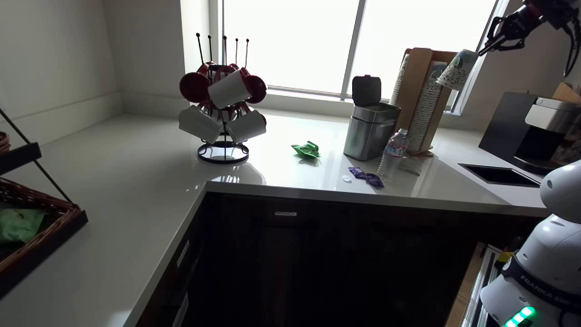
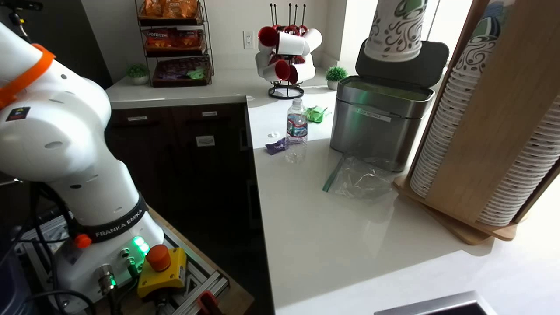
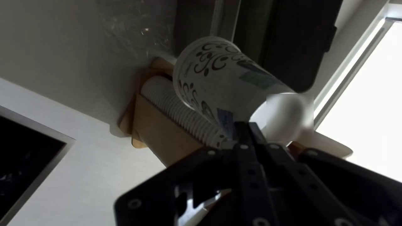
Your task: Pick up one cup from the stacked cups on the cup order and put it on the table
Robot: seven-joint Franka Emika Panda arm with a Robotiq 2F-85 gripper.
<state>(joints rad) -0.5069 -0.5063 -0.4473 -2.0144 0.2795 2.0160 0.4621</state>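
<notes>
My gripper (image 1: 481,52) is shut on the bottom edge of a white patterned paper cup (image 1: 457,71). The cup hangs mouth down, slightly tilted, in the air beside the wooden cup organizer (image 1: 414,95). In an exterior view the cup (image 2: 396,33) shows above the steel bin and the gripper is out of frame. In the wrist view the fingertips (image 3: 248,125) pinch the base of the cup (image 3: 220,69). Stacked cups (image 2: 448,127) stand mouth down in the organizer, also in the wrist view (image 3: 179,105). The white counter (image 2: 306,245) lies below.
A steel bin (image 2: 376,127) with its lid up stands beside the organizer. A water bottle (image 2: 296,131), a clear plastic bag (image 2: 361,177), a purple wrapper (image 1: 365,177) and a green packet (image 1: 307,150) lie or stand nearby. A mug rack (image 1: 223,152) and coffee machine (image 1: 508,122) stand farther off.
</notes>
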